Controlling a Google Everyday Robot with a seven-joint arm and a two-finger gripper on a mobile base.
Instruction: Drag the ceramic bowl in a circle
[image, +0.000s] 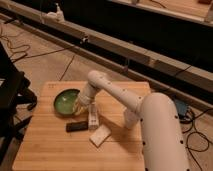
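The ceramic bowl (65, 102), a shallow glossy green dish with a darker rim, sits on the left part of the wooden table (50, 150). My gripper (80, 106) is at the bowl's right rim, shut on that rim. The white arm (120, 97) reaches to it from the lower right, and the wrist hides the bowl's right edge.
A black bar-shaped object (77, 126) lies just in front of the bowl. A white oblong item (93, 116) and a white packet (100, 135) lie to its right. A black chair (12, 95) stands at the table's left. Cables run over the floor behind.
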